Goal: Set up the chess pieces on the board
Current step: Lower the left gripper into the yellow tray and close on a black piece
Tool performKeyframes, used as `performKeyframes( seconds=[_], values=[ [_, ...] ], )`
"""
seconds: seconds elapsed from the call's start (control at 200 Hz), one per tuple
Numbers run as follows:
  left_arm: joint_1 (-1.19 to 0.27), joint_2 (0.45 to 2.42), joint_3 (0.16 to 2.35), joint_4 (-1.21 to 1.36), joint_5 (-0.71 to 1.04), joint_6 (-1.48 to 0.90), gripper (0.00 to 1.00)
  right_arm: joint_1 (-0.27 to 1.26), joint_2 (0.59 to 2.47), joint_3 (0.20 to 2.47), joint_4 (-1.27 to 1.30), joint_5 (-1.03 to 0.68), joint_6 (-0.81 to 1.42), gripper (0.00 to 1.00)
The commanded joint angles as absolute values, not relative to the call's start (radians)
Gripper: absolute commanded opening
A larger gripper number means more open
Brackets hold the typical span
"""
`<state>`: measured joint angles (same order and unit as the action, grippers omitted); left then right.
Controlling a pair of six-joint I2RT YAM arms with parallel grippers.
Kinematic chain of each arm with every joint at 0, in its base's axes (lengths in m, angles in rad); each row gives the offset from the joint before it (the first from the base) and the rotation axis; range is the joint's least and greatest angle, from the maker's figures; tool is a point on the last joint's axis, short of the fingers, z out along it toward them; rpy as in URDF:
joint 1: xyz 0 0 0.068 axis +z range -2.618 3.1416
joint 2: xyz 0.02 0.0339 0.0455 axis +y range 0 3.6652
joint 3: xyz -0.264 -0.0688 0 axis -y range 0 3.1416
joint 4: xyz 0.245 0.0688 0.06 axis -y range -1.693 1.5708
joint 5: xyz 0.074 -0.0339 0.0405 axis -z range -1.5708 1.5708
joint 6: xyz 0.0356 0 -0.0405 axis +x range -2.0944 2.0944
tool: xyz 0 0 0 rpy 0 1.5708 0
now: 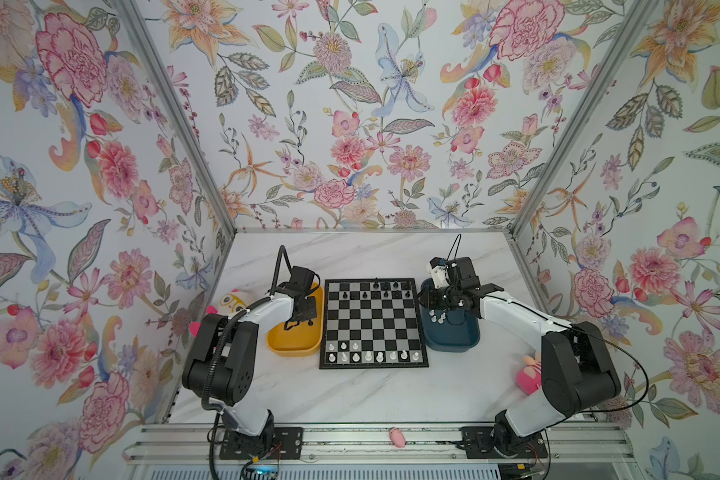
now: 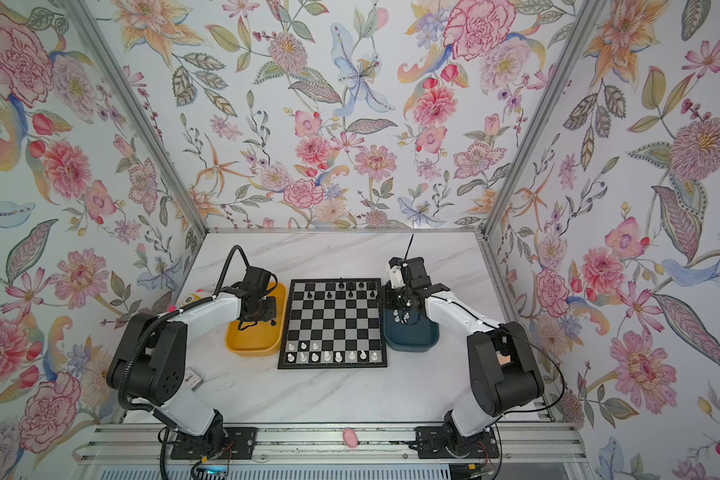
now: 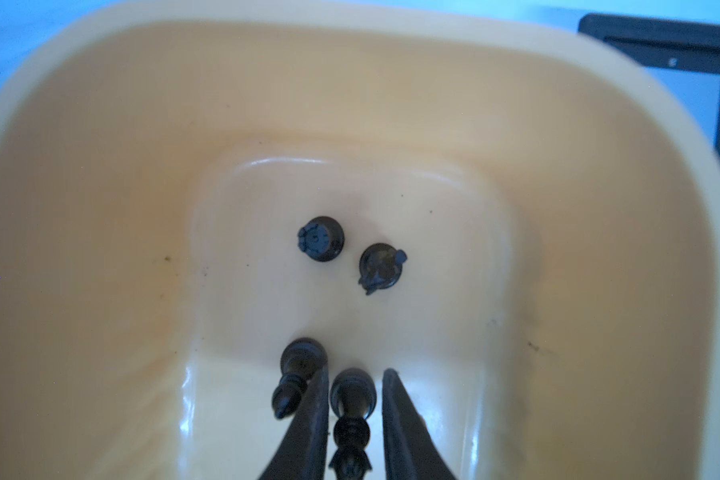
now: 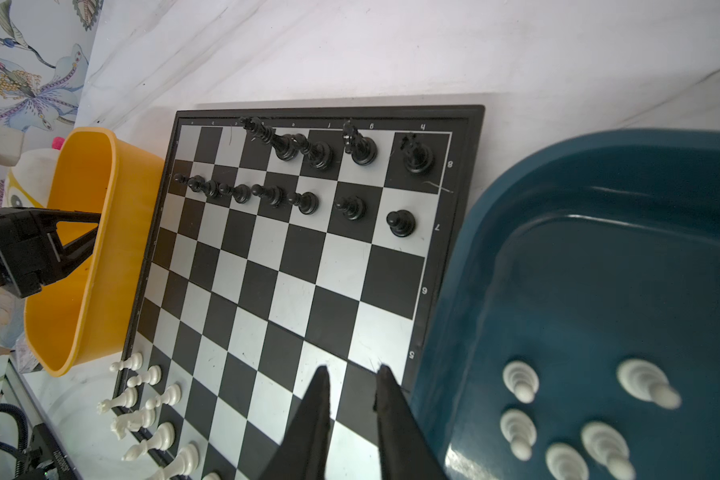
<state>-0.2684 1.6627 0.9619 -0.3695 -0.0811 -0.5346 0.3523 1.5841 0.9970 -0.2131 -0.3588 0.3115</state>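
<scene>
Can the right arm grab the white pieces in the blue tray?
Probably yes. The right gripper hangs open close to the dark blue tray, and the white pieces stand uncovered inside, nothing blocking them.

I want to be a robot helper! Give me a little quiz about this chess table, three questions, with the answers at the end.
1. True or false: the right gripper is holding a white piece.
2. How many black pieces are in the yellow tray? A two, B four, C nine.
3. The spare white pieces are waiting in a tray. What colour is it?

Key
1. False: its jaws are a little apart with nothing between them.
2. B, four.
3. Blue: they stand in the blue tray.
</scene>
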Motion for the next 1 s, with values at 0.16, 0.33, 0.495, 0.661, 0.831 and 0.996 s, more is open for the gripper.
performKeyframes(
  seconds=[0.16,0.33,0.495,0.661,0.831,0.996],
  values=[
    [-0.257,1.682,0.991,-0.371,-0.063,-0.516,0.24,0.357,1.592,1.014,-0.222,-0.347,0.321,0.22],
    [-0.258,1.691,0.995,-0.381,-0.061,-0.516,0.22,0.357,1.594,1.015,-0.223,-0.348,0.321,0.22],
    [-0.257,1.695,0.997,-0.384,-0.062,-0.517,0.21,0.356,1.594,1.015,-0.222,-0.348,0.321,0.22],
    [-0.258,1.699,1.0,-0.389,-0.066,-0.516,0.2,0.356,1.595,1.015,-0.223,-0.348,0.321,0.22],
    [-0.258,1.699,0.999,-0.391,-0.072,-0.516,0.19,0.356,1.595,1.014,-0.223,-0.346,0.321,0.22],
    [-0.257,1.7,0.997,-0.391,-0.073,-0.517,0.17,0.357,1.596,1.012,-0.223,-0.346,0.322,0.22]
  ],
)
